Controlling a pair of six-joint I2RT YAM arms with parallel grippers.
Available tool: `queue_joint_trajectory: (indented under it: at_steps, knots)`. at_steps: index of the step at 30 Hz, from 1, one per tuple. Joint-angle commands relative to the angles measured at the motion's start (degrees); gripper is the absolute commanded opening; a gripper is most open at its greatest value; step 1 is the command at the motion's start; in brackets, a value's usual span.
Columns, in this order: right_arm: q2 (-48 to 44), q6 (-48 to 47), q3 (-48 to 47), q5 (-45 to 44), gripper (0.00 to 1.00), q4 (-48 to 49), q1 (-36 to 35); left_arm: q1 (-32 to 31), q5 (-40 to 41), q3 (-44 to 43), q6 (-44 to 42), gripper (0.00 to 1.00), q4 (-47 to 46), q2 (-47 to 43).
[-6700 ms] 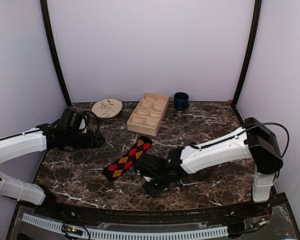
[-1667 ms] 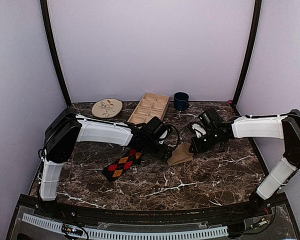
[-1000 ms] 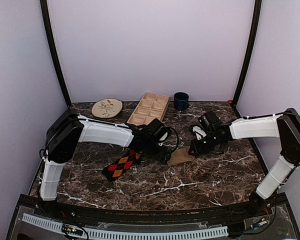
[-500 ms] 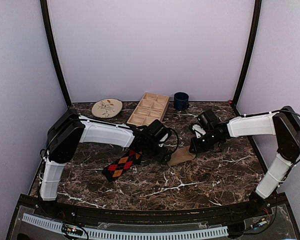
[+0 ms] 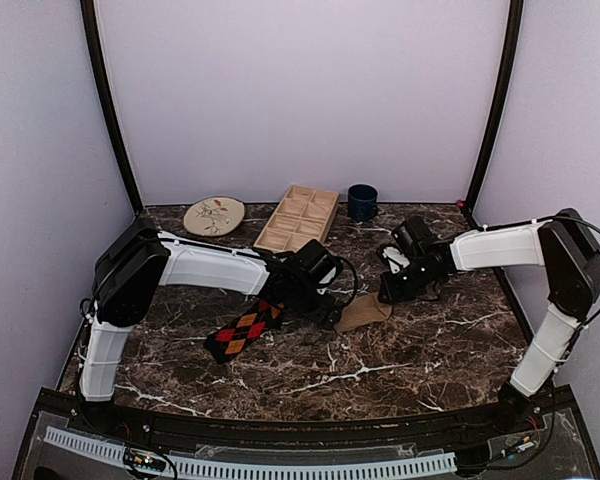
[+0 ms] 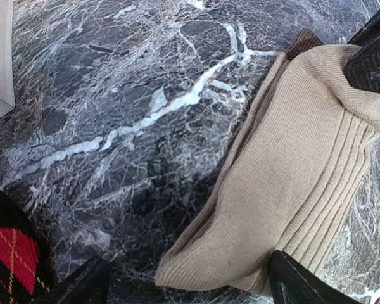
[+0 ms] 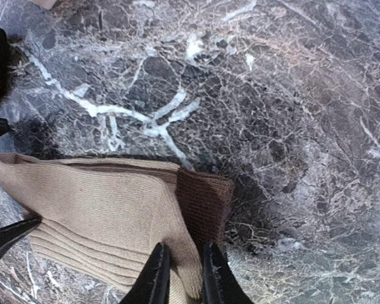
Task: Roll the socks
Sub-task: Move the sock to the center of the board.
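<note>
The tan sock (image 5: 364, 313) is seen lying folded on the dark marble table (image 5: 420, 355), near the middle and slightly to the right, with its brown cuff (image 7: 204, 201) turned toward the right arm. In the left wrist view the tan sock (image 6: 297, 183) is shown flat against the stone, a darker layer showing along its left edge. The left gripper (image 5: 329, 309) is held low over the sock's near end with its fingers (image 6: 296, 286) spread wide – one tip is placed beside the fabric on bare marble, the other at the sock's ribbed edge – and nothing is clasped between them. The right gripper (image 5: 385, 296) is lowered onto the opposite corner, by the cuff; in its own view the fingers (image 7: 154, 277) are drawn narrow, and a strip of the tan fabric is pinched between them. That corner is seen puckered under the dark fingertip in the left wrist view. The argyle sock (image 5: 245, 327) is laid out straight on a diagonal to the left of the tan one, just beside the left gripper – apart from the tan sock. At the back of the table a wooden tray (image 5: 298, 225), a patterned plate (image 5: 214, 215) and a dark blue cup (image 5: 361, 201) are lined up.
</note>
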State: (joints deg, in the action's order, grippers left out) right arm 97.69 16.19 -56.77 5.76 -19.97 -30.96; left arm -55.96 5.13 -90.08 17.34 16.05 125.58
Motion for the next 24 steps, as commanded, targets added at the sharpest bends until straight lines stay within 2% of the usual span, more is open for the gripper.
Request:
queue_joint_trajectory:
  at_steps: [1,4,14,24]
  knots:
    - [1.46,-0.7,-1.42,-0.46,0.16,0.32,0.56,-0.51,0.12,-1.51,0.95,0.9,1.26,0.0]
    - [1.97,-0.68,-1.58,-1.35,0.12,0.5,0.75,-0.51,0.09,-1.39,1.64,0.9,1.64,-0.05]
    - [6.05,-2.14,-5.62,-3.3,0.15,-0.64,1.25,-0.79,-0.14,-0.27,4.04,0.9,3.54,-0.48]
    - [9.43,-3.21,-7.53,-3.13,0.16,-0.86,1.25,-1.38,-0.29,5.7,6.39,0.9,2.14,-3.97]
